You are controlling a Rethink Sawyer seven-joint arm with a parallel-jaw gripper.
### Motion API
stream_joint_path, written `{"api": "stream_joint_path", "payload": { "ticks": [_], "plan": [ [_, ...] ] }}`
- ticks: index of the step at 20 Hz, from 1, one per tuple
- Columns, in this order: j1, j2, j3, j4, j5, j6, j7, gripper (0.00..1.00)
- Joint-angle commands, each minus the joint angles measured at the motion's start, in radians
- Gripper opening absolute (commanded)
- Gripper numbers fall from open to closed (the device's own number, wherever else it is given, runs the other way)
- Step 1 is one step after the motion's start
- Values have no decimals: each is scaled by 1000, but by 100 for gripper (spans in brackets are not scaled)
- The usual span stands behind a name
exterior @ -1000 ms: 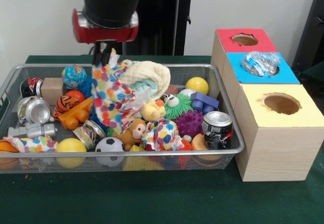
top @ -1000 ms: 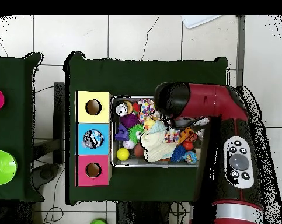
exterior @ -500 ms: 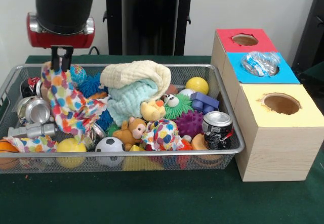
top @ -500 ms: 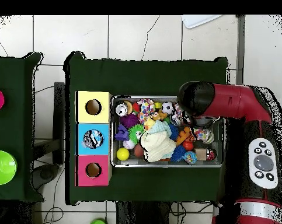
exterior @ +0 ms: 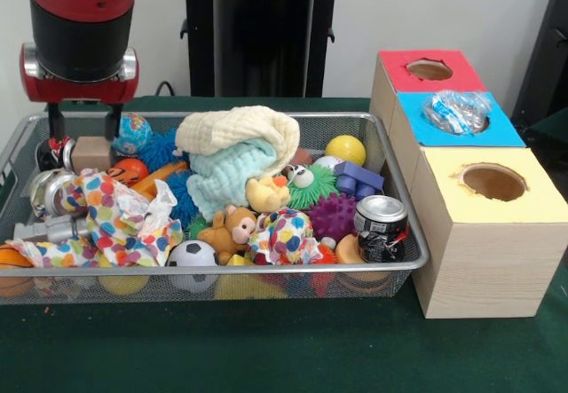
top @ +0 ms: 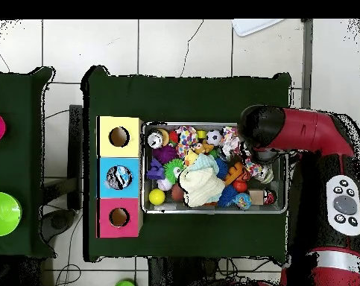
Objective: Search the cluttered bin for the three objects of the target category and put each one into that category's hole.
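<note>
Hand (exterior: 85, 127) spread, empty, over the bin's (exterior: 404, 224) far end from the box. One bottle (exterior: 456, 111) sits in the blue hole (exterior: 479, 122); no others visible, prob. buried. Bottles likely light, crushy, slick: pinch gently across body or at neck.

Wooden box (exterior: 484, 260) tops go red, blue, yellow. Left of it, silver wire-mesh bin (exterior: 266, 279) holds a polka-dot multicolour cloth (exterior: 124, 224), cream-and-mint towel (exterior: 238, 158), purple spiky ball (exterior: 334, 217).
</note>
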Motion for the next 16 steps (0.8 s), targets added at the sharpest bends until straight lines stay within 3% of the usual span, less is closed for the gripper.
{"api": "stream_joint_path", "payload": {
  "ticks": [1,16],
  "plan": [
    [-7,47,110,16,-31,-42,-163,100],
    [27,39,87,76,79,161,-1,100]
  ]
}}
